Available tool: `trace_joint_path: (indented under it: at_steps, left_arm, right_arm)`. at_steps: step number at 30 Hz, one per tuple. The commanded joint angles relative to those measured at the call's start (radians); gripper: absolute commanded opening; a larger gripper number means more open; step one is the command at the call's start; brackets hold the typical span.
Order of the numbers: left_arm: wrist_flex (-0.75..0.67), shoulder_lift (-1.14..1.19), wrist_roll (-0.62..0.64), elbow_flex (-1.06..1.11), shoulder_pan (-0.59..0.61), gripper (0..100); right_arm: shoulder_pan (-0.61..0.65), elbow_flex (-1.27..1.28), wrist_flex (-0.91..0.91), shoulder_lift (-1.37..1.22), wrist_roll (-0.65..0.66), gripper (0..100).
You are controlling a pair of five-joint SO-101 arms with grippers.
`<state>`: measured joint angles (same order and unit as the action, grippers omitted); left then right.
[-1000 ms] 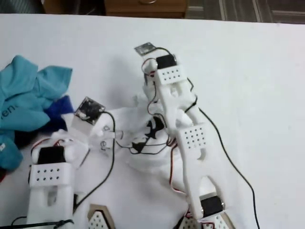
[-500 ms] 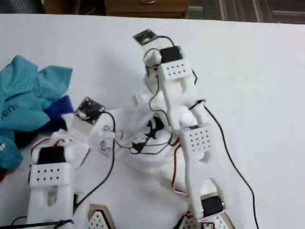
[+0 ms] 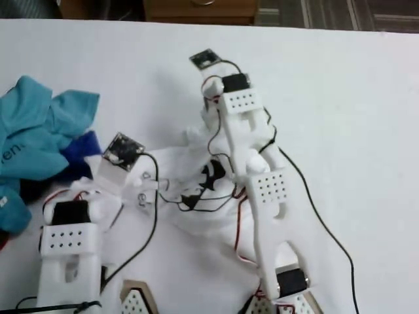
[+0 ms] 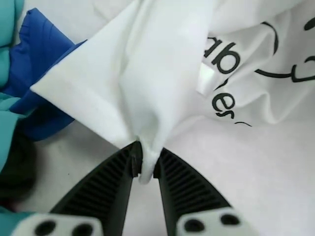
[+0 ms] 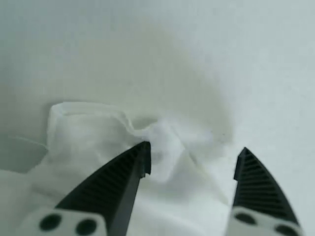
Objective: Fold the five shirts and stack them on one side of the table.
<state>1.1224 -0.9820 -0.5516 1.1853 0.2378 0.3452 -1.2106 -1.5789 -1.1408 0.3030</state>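
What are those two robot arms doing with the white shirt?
They are working on folding a white shirt that lies crumpled on the table. The left gripper is pinched shut on a bunched-up fold of it. The right gripper is open just over another rumpled edge and grips nothing. The shirt is not folded yet. A heap of teal and blue shirts waits at one side of the table, near the left arm.

White table [image 3: 366, 98], wooden cabinet [image 3: 196, 10] and grey floor [image 3: 340, 13] beyond its far edge
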Motion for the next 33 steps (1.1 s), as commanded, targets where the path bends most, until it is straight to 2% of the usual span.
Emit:
trace_joint_path:
  at_steps: [1,4,7,8,9,17,22,25,28,33]
  left_arm:
    - [-0.017,-0.006,-0.012,-0.013,0.008,3]
    - [-0.017,-0.006,-0.012,-0.013,0.008,3]
    - [-0.015,-0.006,-0.012,-0.013,0.008,3]
    - [-0.017,-0.006,-0.012,-0.013,0.008,3]
    - [-0.017,-0.006,-0.012,-0.013,0.008,3]
    - [-0.017,-0.005,-0.006,-0.015,0.008,3]
    - [-0.009,0.005,0.002,-0.076,0.008,3]
    - [-0.002,0.008,0.034,-0.119,0.026,3]
    - [0.009,0.08,0.038,-0.176,0.052,2]
    - [0.046,0.361,0.043,-0.404,0.098,2]
  right_arm:
    - [0.038,0.002,0.012,0.002,0.008,27.6]
    - [0.064,-0.008,-0.028,-0.01,0.008,19.8]
    - [0.07,-0.008,-0.048,-0.005,0.009,2.7]
    - [0.064,-0.009,-0.048,-0.004,0.009,0.9]
    - [0.058,-0.011,-0.05,-0.002,0.009,3.3]
    - [-0.042,-0.011,-0.084,0.196,0.008,1.8]
    - [-0.042,0.0,-0.193,0.38,0.008,1.8]
    - [-0.044,0.028,-0.193,0.496,0.008,1.8]
    - [-0.025,0.133,-0.193,0.633,0.008,1.8]
    - [0.042,0.503,-0.189,0.938,0.003,1.8]
